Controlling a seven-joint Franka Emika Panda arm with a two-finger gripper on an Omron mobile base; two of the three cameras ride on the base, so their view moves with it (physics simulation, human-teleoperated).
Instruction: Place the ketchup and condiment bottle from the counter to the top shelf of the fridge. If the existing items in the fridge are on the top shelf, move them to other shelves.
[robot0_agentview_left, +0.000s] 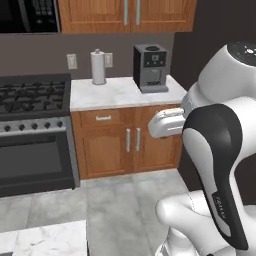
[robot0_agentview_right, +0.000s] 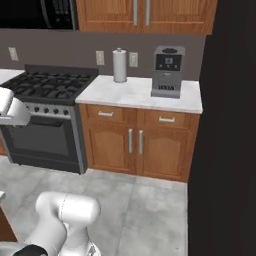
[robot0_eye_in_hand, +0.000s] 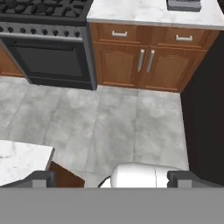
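**Claw wide open and empty, bottles nowhere in front of it**

The claw hangs over the grey tiled floor, its two dark tips at the far left and right of the hand view, spread as wide as they go with nothing between them.

Ahead is a marbled tabletop over brown cabinets. On it stand a paper towel roll and a grey coffee machine, well apart. A black stove sits just beside the tabletop on its left. Neither the ketchup nor the condiment bottle can be seen on this tabletop, so I cannot say where they stand. A corner of another marbled slab shows near the claw, bare as far as it is visible. The dark tall mass to the right of the cabinets may be the fridge, door shut, but its shelves are hidden.

Judging from this, the task is at its start: the base likely has to drive to find the bottles.

On handling, as a guess: a squeeze bottle is light and its walls give, so a firm pinch could make it bulge or slip; take it at mid-body, below the cap. A small narrow-necked bottle is stiffer and likely smoother; grip the wider body, not the neck, and keep it upright.
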